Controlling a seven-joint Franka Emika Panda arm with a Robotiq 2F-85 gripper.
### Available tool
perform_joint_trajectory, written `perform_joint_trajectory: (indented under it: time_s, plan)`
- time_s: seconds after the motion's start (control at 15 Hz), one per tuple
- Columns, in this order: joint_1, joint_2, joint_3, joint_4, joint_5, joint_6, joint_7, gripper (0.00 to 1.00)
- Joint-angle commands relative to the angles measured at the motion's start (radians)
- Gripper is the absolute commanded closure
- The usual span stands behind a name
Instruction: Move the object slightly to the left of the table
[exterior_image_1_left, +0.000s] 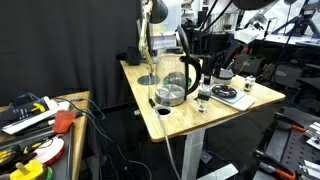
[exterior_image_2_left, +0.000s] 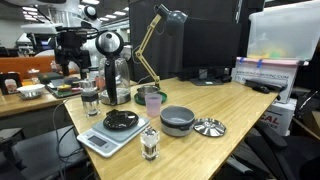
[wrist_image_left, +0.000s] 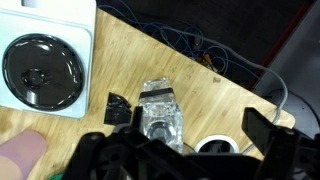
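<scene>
The small clear glass cup (wrist_image_left: 160, 115) with a dark band around its middle stands upright on the light wooden table (wrist_image_left: 130, 60), near its front edge. It also shows in both exterior views (exterior_image_1_left: 204, 100) (exterior_image_2_left: 150, 143). In the wrist view my gripper (wrist_image_left: 189, 118) is open, and the cup sits between the fingers, close to the left one. I cannot tell whether that finger touches it. In an exterior view the gripper (exterior_image_1_left: 195, 78) hangs just above and behind the cup. The jaws hold nothing.
A white scale with a dark tray (exterior_image_2_left: 118, 125) (wrist_image_left: 45, 65) lies beside the cup. The large glass pot (exterior_image_2_left: 117, 85) (exterior_image_1_left: 170, 90), a pink cup (exterior_image_2_left: 153, 100), a dark bowl (exterior_image_2_left: 177, 120), a lid (exterior_image_2_left: 208, 127) and a desk lamp (exterior_image_2_left: 160, 30) stand on the table. A cable hole (wrist_image_left: 215, 147) is near the cup.
</scene>
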Motion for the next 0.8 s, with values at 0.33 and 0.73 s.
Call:
perform_joint_trajectory:
  time_s: [0.33,0.73]
  plan:
    - [-0.031,0.114,-0.025,0.099,-0.075,0.002,-0.011,0.00]
    - [-0.032,0.167,-0.032,0.132,-0.076,-0.010,-0.045,0.00]
